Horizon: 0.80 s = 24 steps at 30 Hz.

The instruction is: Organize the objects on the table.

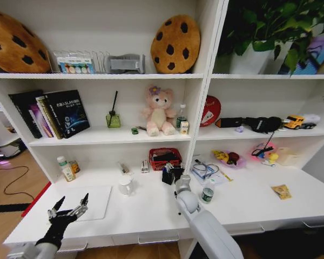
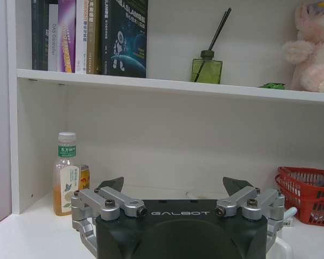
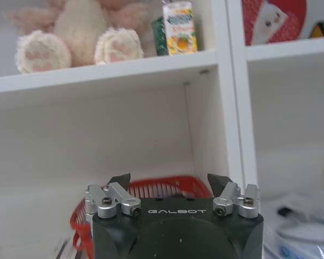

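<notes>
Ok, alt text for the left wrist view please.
The open left gripper hovers over the white table, facing the shelf unit. A juice bottle stands at one side, a red basket at the other; books and a green diffuser sit above.

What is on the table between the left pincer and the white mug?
In the head view, a flat white mat lies between the left pincer and the white mug, on the table.

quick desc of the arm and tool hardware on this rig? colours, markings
Both tools match: black body with white GALBOT lettering, silver metal finger linkages with dark screws, black pointed tips. In the head view the left tool sits on a black wrist with a grey forearm; the right tool ends a light grey, rounded arm. No loose cables visible.
</notes>
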Available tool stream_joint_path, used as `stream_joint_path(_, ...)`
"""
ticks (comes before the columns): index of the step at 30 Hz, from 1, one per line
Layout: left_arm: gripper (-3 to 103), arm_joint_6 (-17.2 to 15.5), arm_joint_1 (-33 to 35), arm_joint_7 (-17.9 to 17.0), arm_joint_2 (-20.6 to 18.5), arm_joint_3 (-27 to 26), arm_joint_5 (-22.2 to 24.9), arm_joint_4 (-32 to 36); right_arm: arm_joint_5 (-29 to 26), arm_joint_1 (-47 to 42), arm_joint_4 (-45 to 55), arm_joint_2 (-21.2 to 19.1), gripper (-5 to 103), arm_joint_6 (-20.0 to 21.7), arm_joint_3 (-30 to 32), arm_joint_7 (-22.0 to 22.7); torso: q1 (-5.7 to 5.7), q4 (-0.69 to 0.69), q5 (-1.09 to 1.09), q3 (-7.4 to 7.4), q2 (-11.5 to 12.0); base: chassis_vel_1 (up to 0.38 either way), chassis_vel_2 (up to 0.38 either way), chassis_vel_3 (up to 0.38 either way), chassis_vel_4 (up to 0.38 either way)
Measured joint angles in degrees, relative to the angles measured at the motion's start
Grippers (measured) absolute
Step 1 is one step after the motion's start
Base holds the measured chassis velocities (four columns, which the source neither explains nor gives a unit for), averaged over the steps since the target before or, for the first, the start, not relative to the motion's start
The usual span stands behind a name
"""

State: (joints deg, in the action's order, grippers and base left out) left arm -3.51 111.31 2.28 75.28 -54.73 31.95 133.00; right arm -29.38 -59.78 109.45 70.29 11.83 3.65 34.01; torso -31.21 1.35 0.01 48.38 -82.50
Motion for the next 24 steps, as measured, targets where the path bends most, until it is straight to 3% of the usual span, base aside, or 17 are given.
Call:
stream_joint_path(1,100,0.0,0.0,0.0,0.0,0.0,0.0,0.0,-1.8,-1.5,2.3,-0.9,89,2.1,0.7,1.4,0.00,0.00,0.00,0.00,0.0,0.000,0.000,0.000,0.000)
stream_joint_path(4,100,0.0,0.0,0.0,0.0,0.0,0.0,0.0,-3.7,-2.8,4.0,-1.8,89,4.3,1.5,2.5,0.00,0.00,0.00,0.00,0.0,0.000,0.000,0.000,0.000)
stream_joint_path(5,100,0.0,0.0,0.0,0.0,0.0,0.0,0.0,-7.5,-4.8,5.5,-3.7,98,8.7,3.1,3.7,0.00,0.00,-0.01,0.00,0.0,0.000,0.000,0.000,0.000)
stream_joint_path(6,100,0.0,0.0,0.0,0.0,0.0,0.0,0.0,-10.3,-5.6,5.6,-4.9,100,11.2,3.8,4.3,0.00,0.01,0.00,0.00,0.0,0.000,0.000,0.000,0.000)
stream_joint_path(7,100,0.0,0.0,0.0,0.0,0.0,0.0,0.0,-10.3,-5.6,5.6,-4.9,100,11.2,3.8,4.3,0.00,0.01,0.00,0.00,0.0,0.000,0.000,0.000,0.000)
stream_joint_path(9,100,0.0,0.0,0.0,0.0,0.0,0.0,0.0,-16.1,-6.8,5.0,-6.9,100,16.4,5.2,4.7,0.00,0.00,0.00,0.00,0.0,0.000,0.000,0.000,0.000)
stream_joint_path(12,100,0.0,0.0,0.0,0.0,0.0,0.0,0.0,-19.4,-7.2,4.2,-7.4,100,19.7,5.6,3.9,0.00,0.00,0.00,0.01,0.0,0.000,0.000,0.000,0.000)
stream_joint_path(18,100,0.0,0.0,0.0,0.0,0.0,0.0,0.0,-18.9,-6.6,3.0,-6.1,103,22.8,4.1,1.2,0.00,-0.01,-0.01,0.01,0.0,0.000,0.000,0.000,0.000)
stream_joint_path(24,100,0.0,0.0,0.0,0.0,0.0,0.0,0.0,-17.0,-3.7,0.3,-3.8,97,23.5,1.5,0.2,-0.01,-0.01,-0.01,0.01,0.0,0.000,0.000,0.000,0.000)
